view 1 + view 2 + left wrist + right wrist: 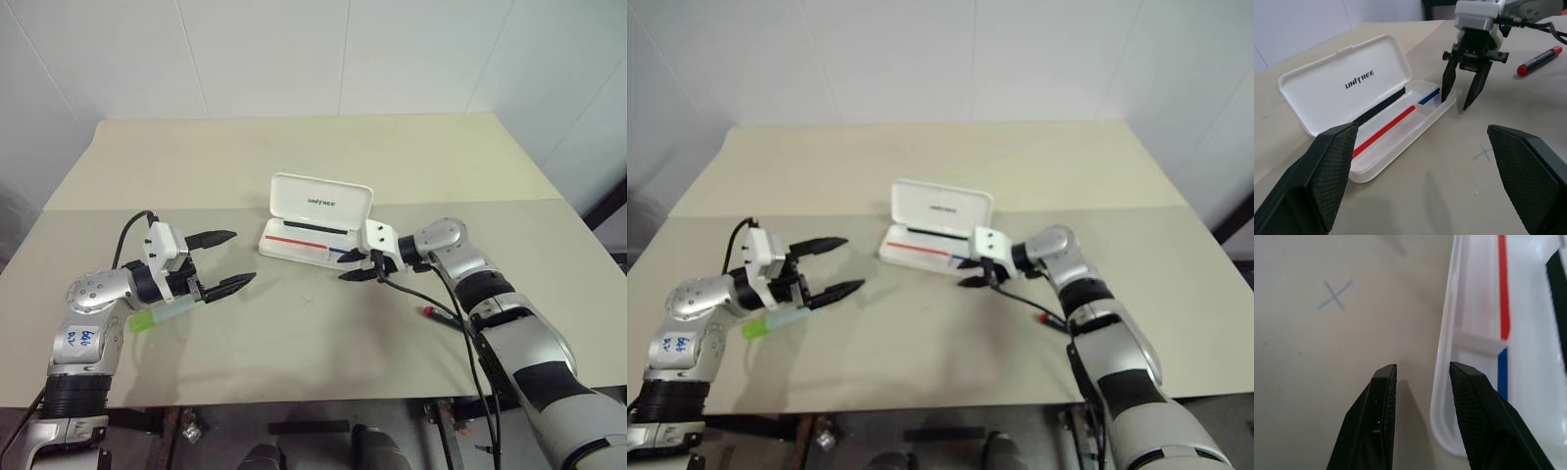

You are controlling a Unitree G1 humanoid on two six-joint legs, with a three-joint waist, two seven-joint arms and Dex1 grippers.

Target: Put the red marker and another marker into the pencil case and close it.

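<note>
A pale beige surface carries everything, with a faint seam running across it from side to side. A small pencilled cross is drawn near its middle. Behind the far edge rises a white panelled wall with thin vertical joints.

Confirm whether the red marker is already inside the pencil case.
No: the red marker lies on the table beyond the right gripper, outside the open pencil case.
</note>
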